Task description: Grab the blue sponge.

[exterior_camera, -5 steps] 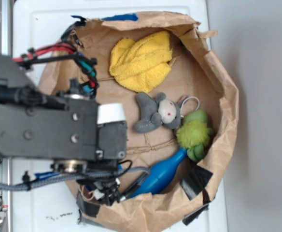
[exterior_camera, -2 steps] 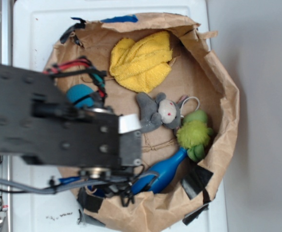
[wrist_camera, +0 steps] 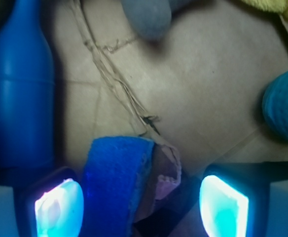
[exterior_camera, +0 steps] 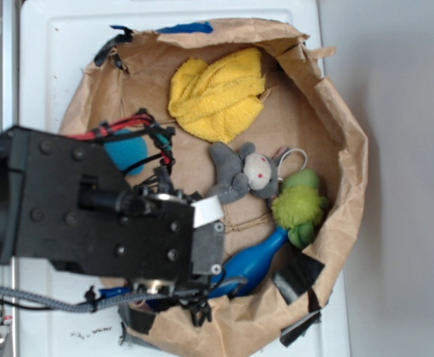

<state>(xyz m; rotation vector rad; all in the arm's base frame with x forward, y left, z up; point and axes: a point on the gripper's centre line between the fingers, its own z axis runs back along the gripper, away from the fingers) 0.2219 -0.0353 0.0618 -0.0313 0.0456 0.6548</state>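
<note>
In the wrist view the blue sponge stands on edge between my open gripper fingers. It is close against the left pad and well apart from the right pad. A torn flap of brown paper and black tape lies just right of the sponge. From the exterior view my arm covers the lower left of the paper bag, hiding the sponge and the fingers.
A glossy blue bottle-shaped pin lies left of the gripper in the wrist view, but right of it in the exterior view. A teal ball sits at the arm's upper edge. A grey mouse plush, yellow cloth and green plush lie farther in.
My arm has shifted right and down over the bag's lower left, uncovering the teal ball above it. The other things have not moved.
</note>
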